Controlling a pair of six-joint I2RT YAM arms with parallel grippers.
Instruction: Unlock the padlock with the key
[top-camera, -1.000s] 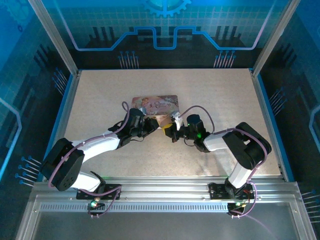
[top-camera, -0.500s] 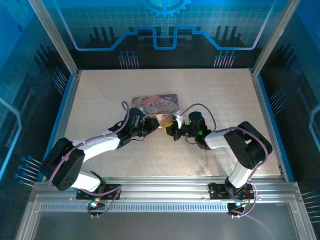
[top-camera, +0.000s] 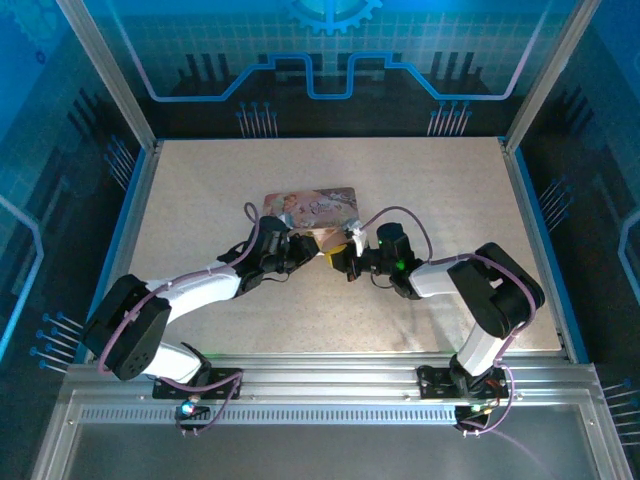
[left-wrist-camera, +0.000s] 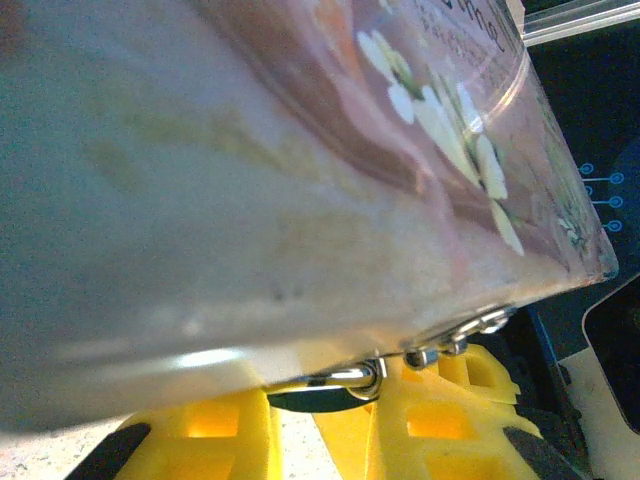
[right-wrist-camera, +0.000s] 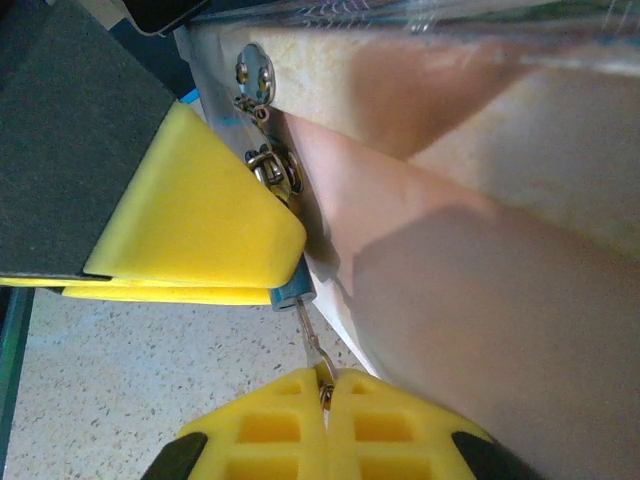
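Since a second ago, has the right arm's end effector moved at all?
Yes. The right end effector, pinching the thin silvery metal key, edged slightly toward the pink illustrated rectangular tin, which stayed put.

Over the last second the right gripper (top-camera: 340, 258) has been carried a little farther from the arm bases and slightly to the right. It is now set closer to the near edge of the pink tin (top-camera: 310, 205). Most of this shift was made in the first half second, and only a very slight adjustment is seen since. The cable loop (top-camera: 400, 213) over the right wrist has been drawn along with it.
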